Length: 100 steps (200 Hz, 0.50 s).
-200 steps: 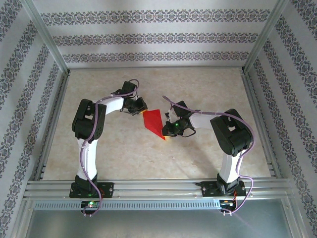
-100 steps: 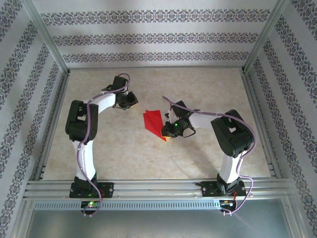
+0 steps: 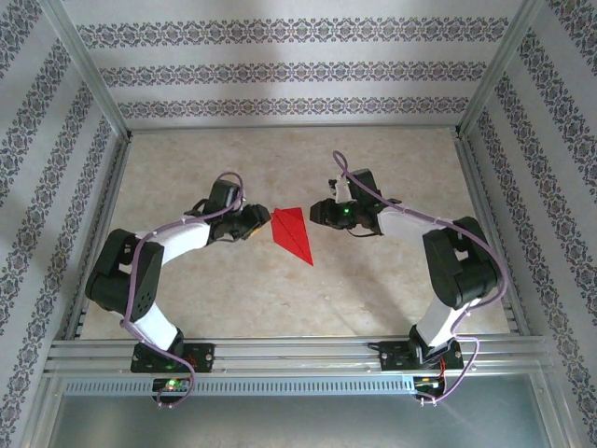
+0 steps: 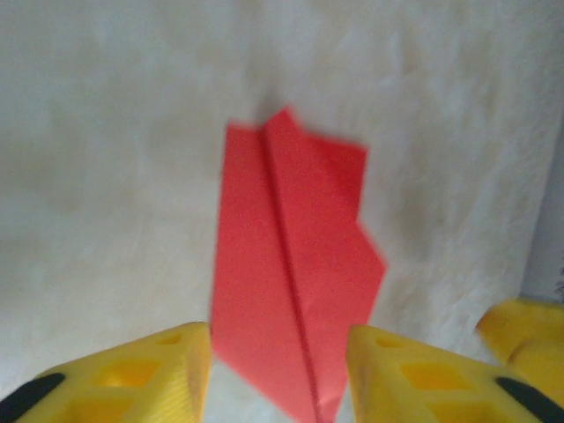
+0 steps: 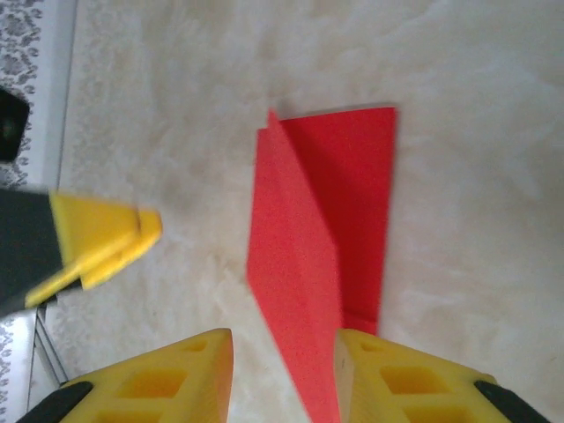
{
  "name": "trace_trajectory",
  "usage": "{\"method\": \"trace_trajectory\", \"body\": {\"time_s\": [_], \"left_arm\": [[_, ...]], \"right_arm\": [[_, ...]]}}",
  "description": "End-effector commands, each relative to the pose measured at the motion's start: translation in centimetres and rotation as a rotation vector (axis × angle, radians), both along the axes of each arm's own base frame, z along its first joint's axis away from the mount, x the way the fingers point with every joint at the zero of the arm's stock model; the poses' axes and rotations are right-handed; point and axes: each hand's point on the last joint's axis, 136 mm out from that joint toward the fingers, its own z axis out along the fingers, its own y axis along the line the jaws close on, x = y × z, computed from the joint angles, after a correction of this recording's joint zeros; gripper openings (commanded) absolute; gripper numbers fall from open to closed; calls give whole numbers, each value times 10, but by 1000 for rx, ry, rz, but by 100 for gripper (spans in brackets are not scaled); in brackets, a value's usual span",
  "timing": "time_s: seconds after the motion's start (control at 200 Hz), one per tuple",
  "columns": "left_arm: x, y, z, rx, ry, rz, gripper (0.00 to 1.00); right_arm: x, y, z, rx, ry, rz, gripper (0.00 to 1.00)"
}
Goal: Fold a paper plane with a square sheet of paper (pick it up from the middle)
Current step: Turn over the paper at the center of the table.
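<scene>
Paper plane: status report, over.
Left gripper and right gripper: jaws open, empty. Paper plane: creased red dart, lying on table between them. No obstruction seen.

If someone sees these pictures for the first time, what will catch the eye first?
The bright red folded paper plane, a pointed dart shape, lies flat near the middle of the pale beige table. The yellow-fingered left end effector and right end effector flank it on either side, both with jaws open.
</scene>
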Motion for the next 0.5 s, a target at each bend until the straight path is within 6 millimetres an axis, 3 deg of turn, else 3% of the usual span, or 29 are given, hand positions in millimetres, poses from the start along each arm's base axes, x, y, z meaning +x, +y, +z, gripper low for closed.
{"method": "trace_trajectory", "body": {"time_s": [0.0, 0.225, 0.495], "left_arm": [[5, -16, 14, -90, -52, 23, 53], [-5, -10, 5, -73, -50, 48, 68], [-9, -2, 5, -43, -67, 59, 85]], "right_arm": [[3, 11, -12, 46, 35, 45, 36], [13, 19, -34, 55, 83, 80, 33], [11, 33, -43, 75, 109, 134, 27]]}}
